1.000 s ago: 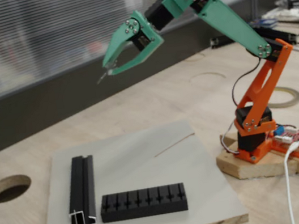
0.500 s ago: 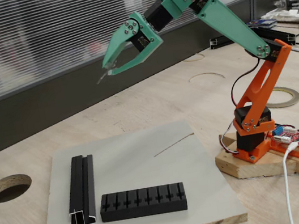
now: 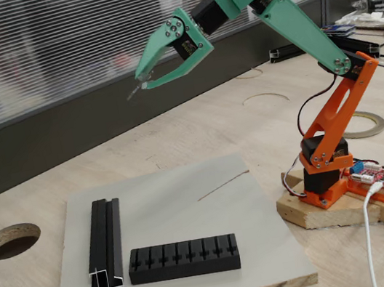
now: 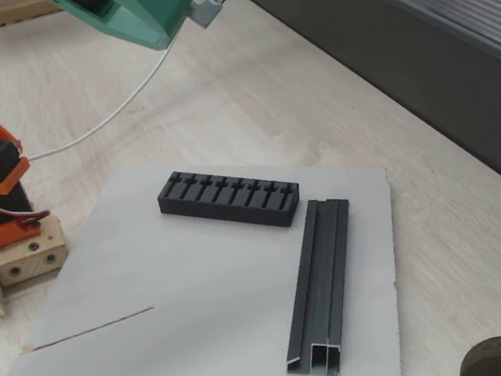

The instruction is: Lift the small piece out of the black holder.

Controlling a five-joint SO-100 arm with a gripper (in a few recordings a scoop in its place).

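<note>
The biggest risk, as I judge it, is a drop: the gripper (image 3: 144, 86) has its tips pinched together on the small piece (image 3: 133, 93), a thin pin that sticks out past the tips toward the left of a fixed view. So little of the pin is held that a jolt of the arm or a slight easing of the jaws could let it slip or swivel out and fall to the grey board (image 3: 180, 204) or the wooden table (image 3: 197, 131), where such a tiny thing would be hard to grip again.

The black holder (image 3: 184, 259) lies far below the gripper, near the board's front edge, well apart from it. A longer black rail (image 3: 105, 242) lies just beside the holder, and a hair-thin cut marks the board below the gripper.
</note>
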